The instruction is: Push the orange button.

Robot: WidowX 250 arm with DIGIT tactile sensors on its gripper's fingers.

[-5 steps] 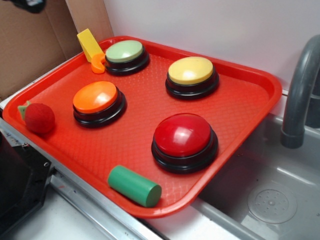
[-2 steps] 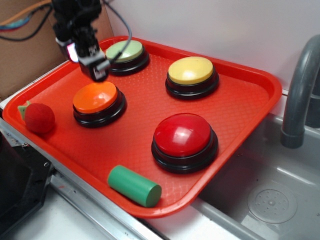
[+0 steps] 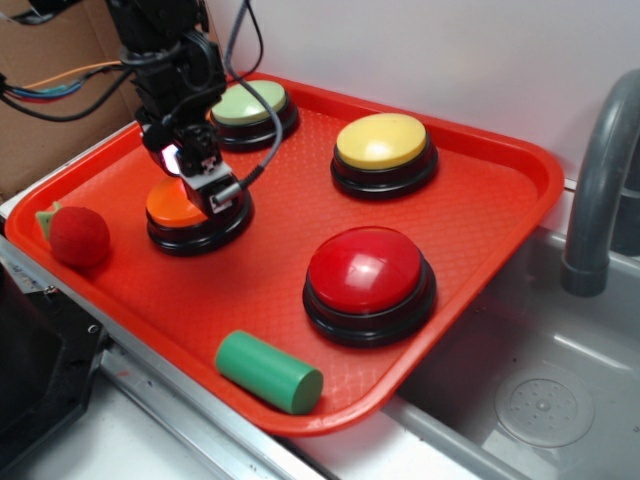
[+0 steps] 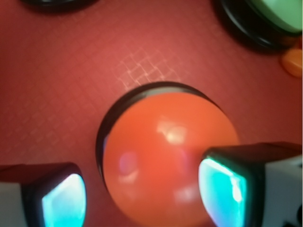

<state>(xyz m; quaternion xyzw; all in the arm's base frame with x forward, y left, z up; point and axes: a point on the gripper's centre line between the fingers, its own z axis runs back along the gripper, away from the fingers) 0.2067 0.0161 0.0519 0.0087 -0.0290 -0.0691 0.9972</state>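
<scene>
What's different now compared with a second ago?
The arm came in from the upper left and lowered its end effector over the orange button, fingers apart, nothing grasped. The red, yellow and green buttons, green cylinder and toy strawberry stayed put.

In the exterior view the gripper [image 3: 205,180] covers the right part of the orange button [image 3: 172,205]; contact is unclear. The wrist view is blurred, its upper right edge cutting off the green button [image 4: 279,14]
</scene>
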